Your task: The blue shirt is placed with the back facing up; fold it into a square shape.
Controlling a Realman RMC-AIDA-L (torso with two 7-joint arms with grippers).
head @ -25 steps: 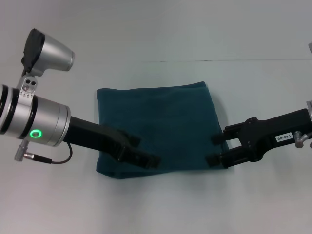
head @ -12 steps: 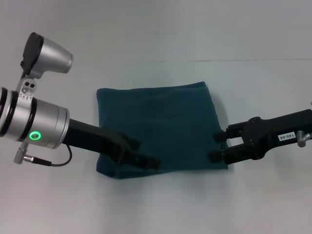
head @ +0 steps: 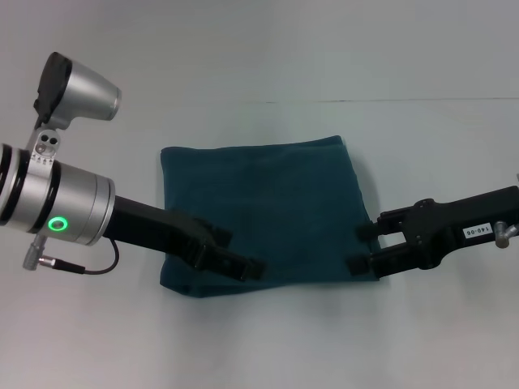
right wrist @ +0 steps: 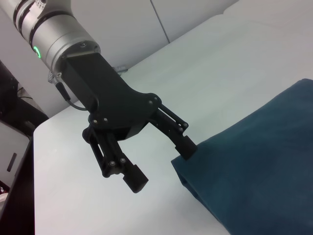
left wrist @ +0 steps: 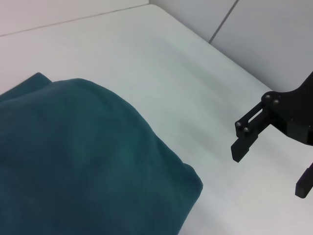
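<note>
The blue shirt [head: 263,212] lies folded into a rough square in the middle of the white table; it also shows in the left wrist view [left wrist: 73,161] and the right wrist view [right wrist: 264,166]. My left gripper [head: 234,253] is open and empty at the shirt's near left corner. In the right wrist view this gripper [right wrist: 160,164] has one fingertip [right wrist: 187,147] at the cloth's edge. My right gripper [head: 362,247] is open and empty just off the shirt's near right edge. It shows in the left wrist view [left wrist: 270,169], apart from the cloth.
The white table [head: 268,340] extends bare around the shirt, with its back edge [head: 389,100] against the wall. A thin black cable [head: 97,267] hangs from my left wrist. The table's left edge [right wrist: 36,147] shows in the right wrist view.
My right gripper has barely shifted. My left gripper has barely shifted. The shirt has not moved.
</note>
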